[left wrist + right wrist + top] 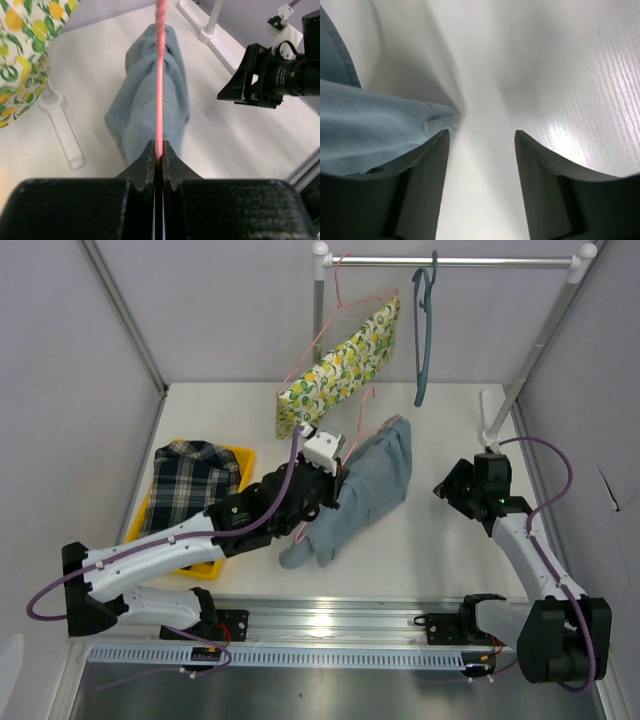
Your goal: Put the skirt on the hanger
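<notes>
The lemon-print skirt [340,365] hangs tilted on a pink wire hanger [322,335] whose hook is over the rail. Its edge also shows in the left wrist view [20,50]. My left gripper [338,474] is shut on the wire of a second pink hanger [160,75], which carries the blue denim skirt above the table. Its jaws pinch the wire [160,150]. My right gripper [455,490] is open and empty, low over the table just right of the denim skirt [481,132].
A blue-grey hanger [424,330] hangs on the rail [450,260]. A dark plaid shirt [190,485] lies in a yellow tray [240,455] at the left. The rack's white feet stand on the table [60,130].
</notes>
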Robot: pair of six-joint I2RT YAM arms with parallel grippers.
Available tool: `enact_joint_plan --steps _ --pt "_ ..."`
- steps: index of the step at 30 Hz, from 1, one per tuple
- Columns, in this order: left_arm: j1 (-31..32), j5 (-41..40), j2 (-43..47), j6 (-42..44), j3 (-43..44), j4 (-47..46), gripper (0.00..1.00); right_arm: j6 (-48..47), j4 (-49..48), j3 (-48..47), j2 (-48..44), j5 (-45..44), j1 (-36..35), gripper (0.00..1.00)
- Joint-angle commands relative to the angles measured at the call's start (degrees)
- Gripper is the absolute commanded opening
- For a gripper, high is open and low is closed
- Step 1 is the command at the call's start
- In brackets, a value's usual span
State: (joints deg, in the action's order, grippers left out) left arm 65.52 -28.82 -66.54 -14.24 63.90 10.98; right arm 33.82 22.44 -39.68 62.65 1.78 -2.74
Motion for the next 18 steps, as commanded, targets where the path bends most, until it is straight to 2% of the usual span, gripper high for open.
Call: enact_joint_plan --steps 1,4,8,18 --pt "0.05 -3.88 -3.14 3.51 10.79 -0.27 0.0 -2.27 0.93 -6.36 -2.79 -0.99 -1.39 0.64" --pt "-0.56 -4.14 -8.85 4.75 23.76 4.91 0.0 -2.27 2.52 -8.92 -4.11 -0.64 -1.65 0.65" --pt "-3.11 -3.97 -16.06 4.13 34.51 12.38 0.0 -2.62 4.02 -10.76 -6.66 -0.2 -1.65 0.66" --pt "-11.89 4.46 -28.63 5.45 53.68 15.03 0.0 -4.03 6.65 -12.7 -10.36 0.59 -1.21 0.67"
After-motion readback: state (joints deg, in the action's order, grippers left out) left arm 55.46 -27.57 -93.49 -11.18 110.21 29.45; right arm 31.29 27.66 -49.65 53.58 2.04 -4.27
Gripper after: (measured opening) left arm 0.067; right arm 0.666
